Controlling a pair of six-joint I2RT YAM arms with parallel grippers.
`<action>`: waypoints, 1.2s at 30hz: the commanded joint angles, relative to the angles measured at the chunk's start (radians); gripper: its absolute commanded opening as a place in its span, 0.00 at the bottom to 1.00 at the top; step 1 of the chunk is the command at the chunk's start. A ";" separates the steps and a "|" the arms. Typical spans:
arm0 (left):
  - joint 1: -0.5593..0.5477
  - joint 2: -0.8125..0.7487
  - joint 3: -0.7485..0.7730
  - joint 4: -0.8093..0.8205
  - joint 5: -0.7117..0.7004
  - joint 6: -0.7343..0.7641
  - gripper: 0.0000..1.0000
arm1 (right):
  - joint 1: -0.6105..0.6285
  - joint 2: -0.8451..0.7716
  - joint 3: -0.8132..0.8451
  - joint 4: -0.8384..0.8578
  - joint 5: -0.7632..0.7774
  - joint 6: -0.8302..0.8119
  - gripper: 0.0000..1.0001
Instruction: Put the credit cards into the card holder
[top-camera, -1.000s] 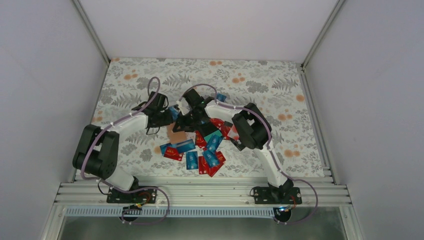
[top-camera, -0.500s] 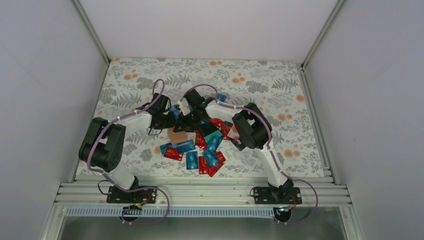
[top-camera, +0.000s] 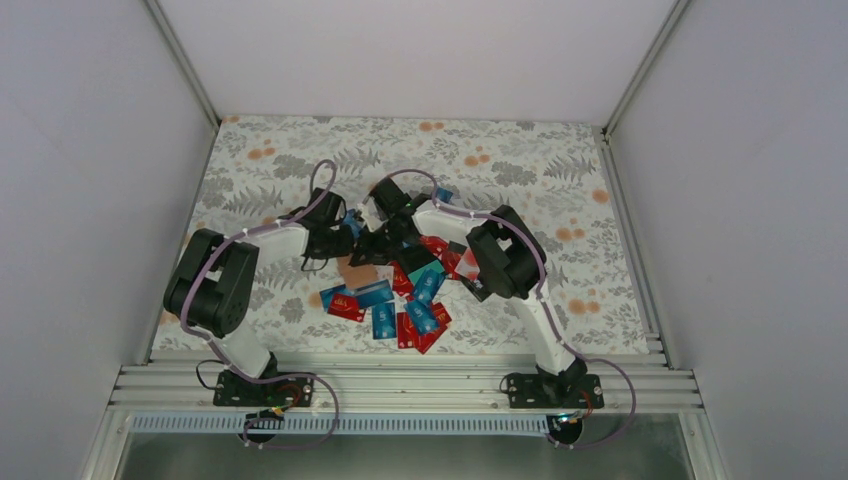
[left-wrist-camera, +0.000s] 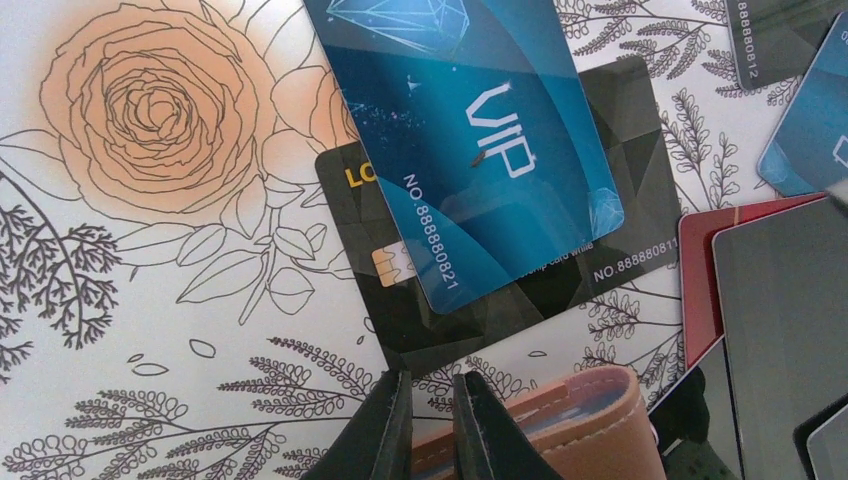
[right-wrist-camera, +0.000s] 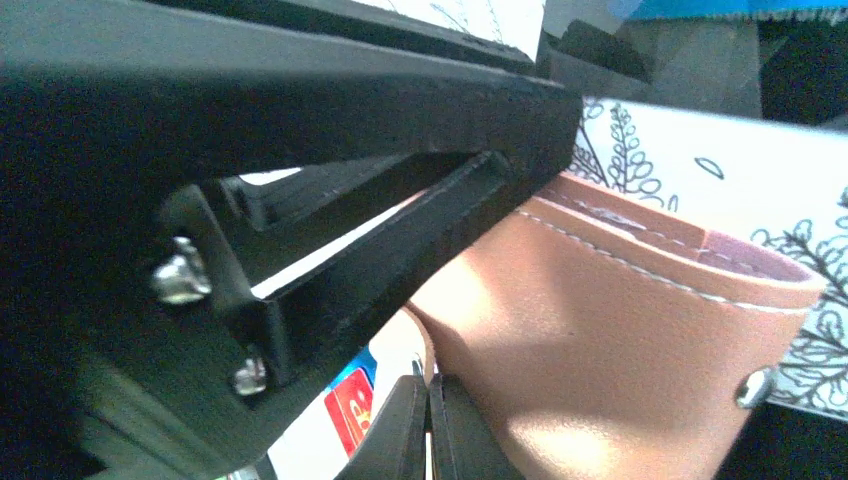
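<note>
The tan card holder (top-camera: 355, 272) is lying mid-table at the far left edge of a heap of credit cards (top-camera: 383, 320), the right gripper (right-wrist-camera: 428, 425) pressing its closed fingers against the leather while the left gripper (left-wrist-camera: 432, 435), fingers a slit apart, has the holder's rim between them, any grip impossible to tell.

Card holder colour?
Card holder: tan-brown, pale stitching; best in right wrist view.
</note>
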 joint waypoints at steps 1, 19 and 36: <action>-0.014 0.023 -0.005 -0.015 -0.021 0.011 0.13 | -0.005 -0.028 -0.037 -0.018 0.016 0.015 0.04; -0.067 0.078 -0.014 0.020 -0.069 -0.007 0.13 | -0.002 -0.072 -0.008 0.005 -0.010 0.038 0.04; -0.085 0.077 -0.021 0.031 -0.108 -0.032 0.13 | 0.015 -0.119 -0.119 0.037 0.005 0.140 0.04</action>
